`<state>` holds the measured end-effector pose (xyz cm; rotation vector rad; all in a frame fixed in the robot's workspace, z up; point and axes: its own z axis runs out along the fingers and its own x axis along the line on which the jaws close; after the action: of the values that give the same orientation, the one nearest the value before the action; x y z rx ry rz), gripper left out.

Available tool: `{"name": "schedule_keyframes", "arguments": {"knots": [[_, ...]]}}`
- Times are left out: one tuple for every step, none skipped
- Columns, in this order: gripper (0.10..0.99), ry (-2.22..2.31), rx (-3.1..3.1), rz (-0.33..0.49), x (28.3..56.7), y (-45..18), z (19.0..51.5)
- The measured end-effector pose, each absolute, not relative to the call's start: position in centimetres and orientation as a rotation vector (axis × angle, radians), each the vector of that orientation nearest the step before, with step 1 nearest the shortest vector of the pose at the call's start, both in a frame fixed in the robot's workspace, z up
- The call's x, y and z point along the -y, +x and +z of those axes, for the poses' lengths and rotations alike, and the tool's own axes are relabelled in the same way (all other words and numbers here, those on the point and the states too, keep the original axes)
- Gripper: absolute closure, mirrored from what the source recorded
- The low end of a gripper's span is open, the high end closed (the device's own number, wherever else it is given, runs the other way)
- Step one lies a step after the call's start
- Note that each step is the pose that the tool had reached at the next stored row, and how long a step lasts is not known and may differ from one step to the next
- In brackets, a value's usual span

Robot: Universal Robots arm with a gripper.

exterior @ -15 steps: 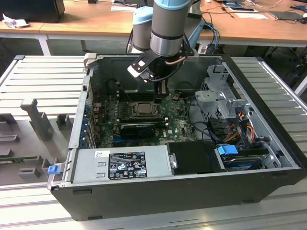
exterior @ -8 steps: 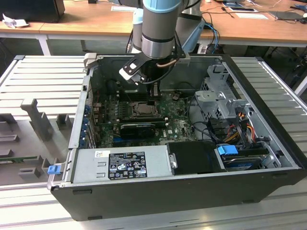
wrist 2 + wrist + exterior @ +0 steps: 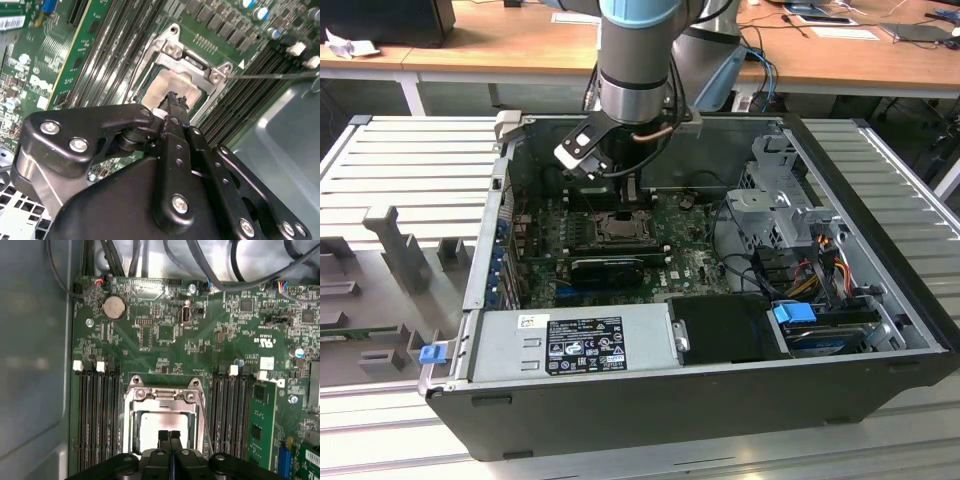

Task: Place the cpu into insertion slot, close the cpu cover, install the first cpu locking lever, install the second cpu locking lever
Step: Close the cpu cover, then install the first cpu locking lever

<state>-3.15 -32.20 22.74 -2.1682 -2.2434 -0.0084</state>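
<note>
cpu [image 3: 165,421] sitting flat in the insertion slot [image 3: 618,228], its silver-beige face showing through the window of the cpu cover [image 3: 162,396], which is lying down over it. Gripper [image 3: 170,435] hovering right over the chip's edge, fingers pressed together and gripping nothing. Chip lying straight below the fingertips. Thin wire locking lever [image 3: 270,75] sticking out sideways from a socket corner, long axis pointing away from the gripper, apparently unlatched. Memory slots [image 3: 97,415] flanking the socket on the motherboard [image 3: 165,335].
</note>
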Motion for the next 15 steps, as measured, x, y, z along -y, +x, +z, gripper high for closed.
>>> {"name": "schedule_keyframes", "arguments": {"knots": [[0.980, -2.168, 2.244, -0.008, 32.2, -3.3, 22.7], [0.980, -2.168, 2.244, -0.008, 32.2, -3.4, 22.7], [0.980, -2.168, 2.244, -0.008, 32.2, -3.5, 22.7], [0.980, -2.168, 2.244, -0.008, 32.1, -3.7, 22.7], [0.980, -2.168, 2.243, -0.008, 32.1, -3.7, 22.7], [0.980, -2.168, 2.243, -0.008, 32.1, -3.8, 22.7], [0.980, -2.168, 2.244, -0.008, 32.1, -3.9, 22.7], [0.980, -2.168, 2.244, -0.008, 32.1, -3.9, 22.7], [0.980, -2.168, 2.244, -0.008, 32.1, -3.9, 22.8], [0.980, -2.168, 2.244, -0.007, 32.1, -4.0, 22.9], [0.980, -2.169, 2.245, -0.006, 32.1, -4.0, 23.1], [0.980, -2.170, 2.245, -0.004, 32.1, -3.9, 23.7], [0.980, -2.170, 2.245, -0.004, 32.1, -4.0, 24.2], [0.980, -2.170, 2.245, -0.004, 32.1, -4.0, 24.5], [0.980, -2.170, 2.245, -0.004, 32.1, -4.0, 24.9]]}}
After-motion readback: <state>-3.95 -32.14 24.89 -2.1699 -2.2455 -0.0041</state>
